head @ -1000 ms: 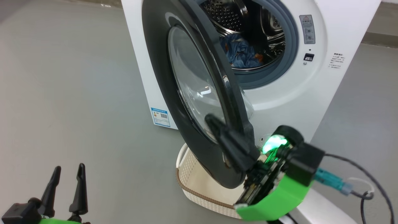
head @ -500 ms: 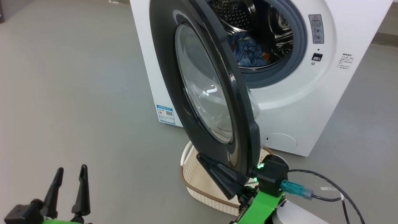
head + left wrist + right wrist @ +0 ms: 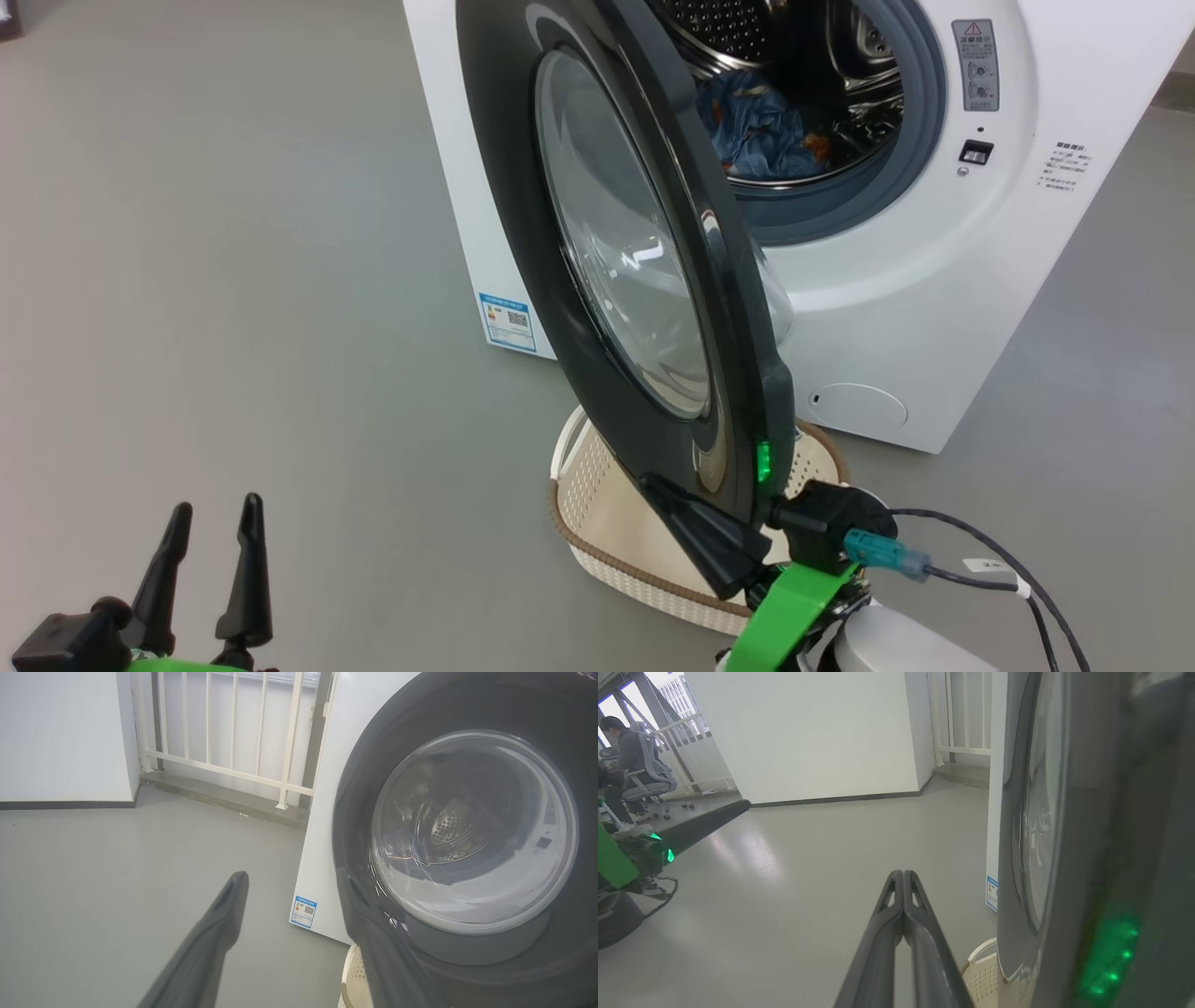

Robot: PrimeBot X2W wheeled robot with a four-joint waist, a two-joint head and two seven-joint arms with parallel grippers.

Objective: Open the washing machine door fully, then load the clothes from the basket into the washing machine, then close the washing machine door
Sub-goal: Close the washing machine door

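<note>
Smooth grey floor [image 3: 233,280], white wall [image 3: 808,732] w/ railing [image 3: 210,767]; left gripper [image 3: 213,506] spread, empty; right gripper [image 3: 902,873] pinched closed, empty, by washing machine door [image 3: 495,140].

Warning triangle [image 3: 972,30] on washing machine [image 3: 934,308]

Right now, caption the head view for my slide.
Clothes in the drum; shut right claw at the lower rim of the half-open washing machine door, by the basket; left claw open.
</note>
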